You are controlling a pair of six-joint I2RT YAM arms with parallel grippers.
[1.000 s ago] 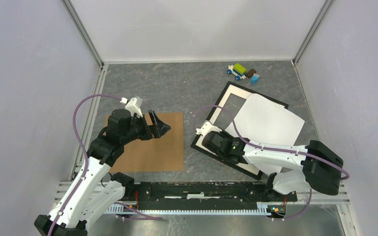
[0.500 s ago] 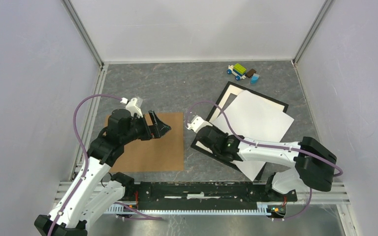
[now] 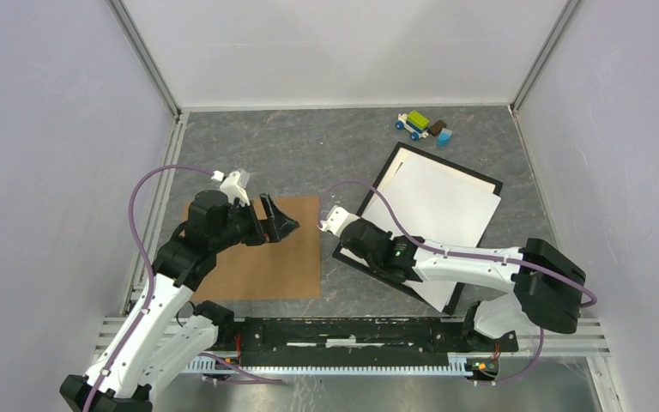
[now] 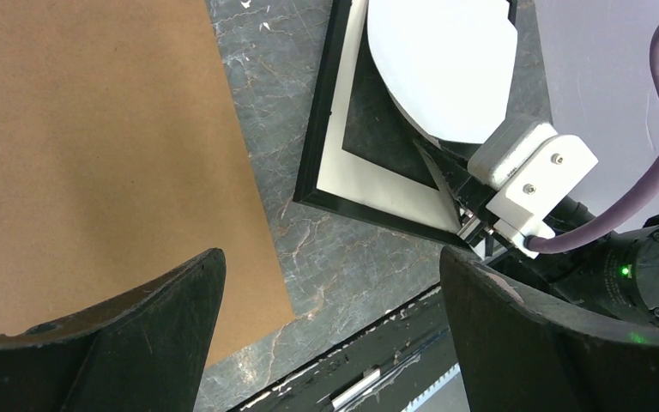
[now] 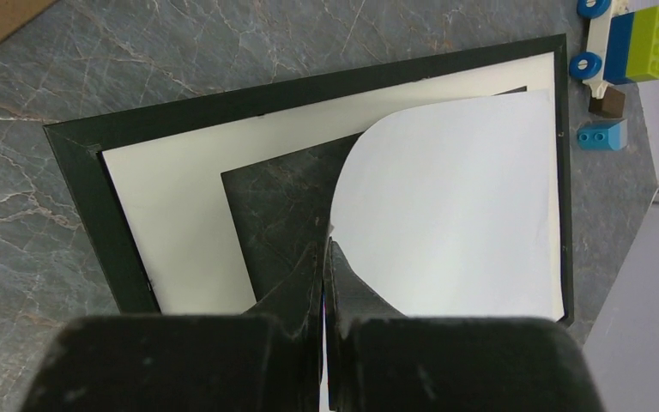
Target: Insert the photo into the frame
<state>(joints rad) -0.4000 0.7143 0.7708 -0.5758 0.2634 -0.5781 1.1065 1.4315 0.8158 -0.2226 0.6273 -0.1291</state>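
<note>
We see the right claw [image 5: 326, 247] clamped on the photo [image 5: 455, 215] over the frame [image 5: 77, 197], the left claw [image 4: 330, 257] apart.

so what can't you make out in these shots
- Photo print side: every view, it faces down, so only the white back shows.
- Frame near edge: top view, partly under the right gripper.
- Toy car: right wrist view, cut off by the top edge; tiny in the top view.
</note>
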